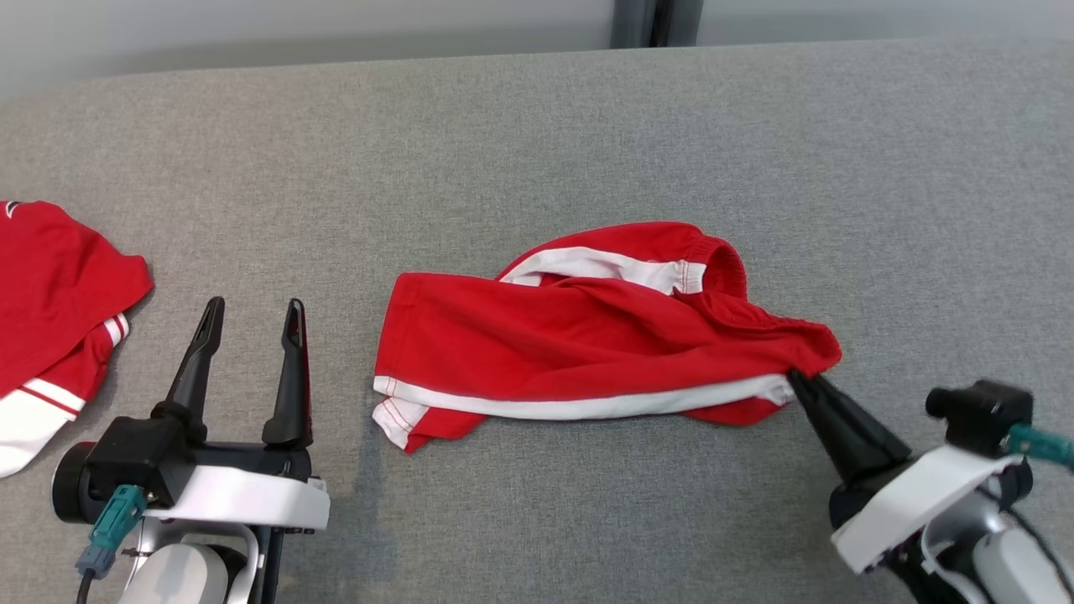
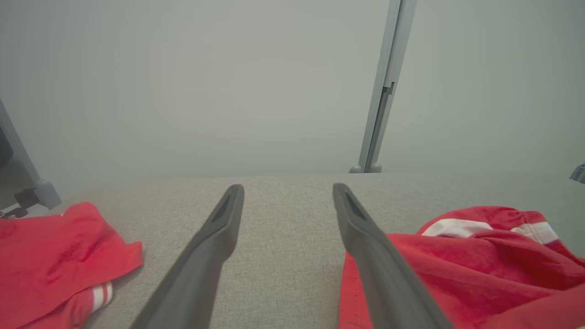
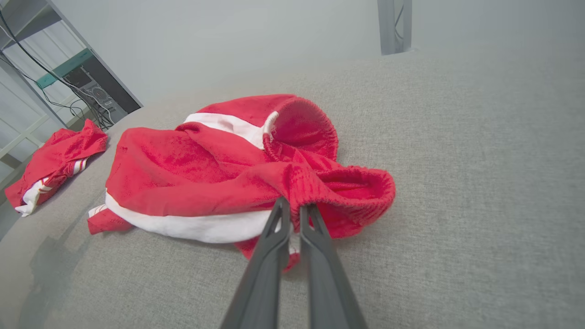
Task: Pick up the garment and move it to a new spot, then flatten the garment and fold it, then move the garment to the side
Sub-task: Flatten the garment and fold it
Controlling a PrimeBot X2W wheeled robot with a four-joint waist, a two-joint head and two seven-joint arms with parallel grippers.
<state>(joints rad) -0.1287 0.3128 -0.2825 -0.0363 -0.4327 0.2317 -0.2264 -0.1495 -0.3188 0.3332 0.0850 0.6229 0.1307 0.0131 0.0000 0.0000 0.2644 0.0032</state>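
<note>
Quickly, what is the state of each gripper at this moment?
Left gripper: open, holding nothing.
Right gripper: shut on the waistband edge of the red shorts.

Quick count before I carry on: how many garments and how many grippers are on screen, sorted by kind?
Red-and-white garments: 2, the centre garment and the left garment.
Grippers: 2, the left gripper open, the right gripper shut on the centre garment's waistband.
Total: 4.
</note>
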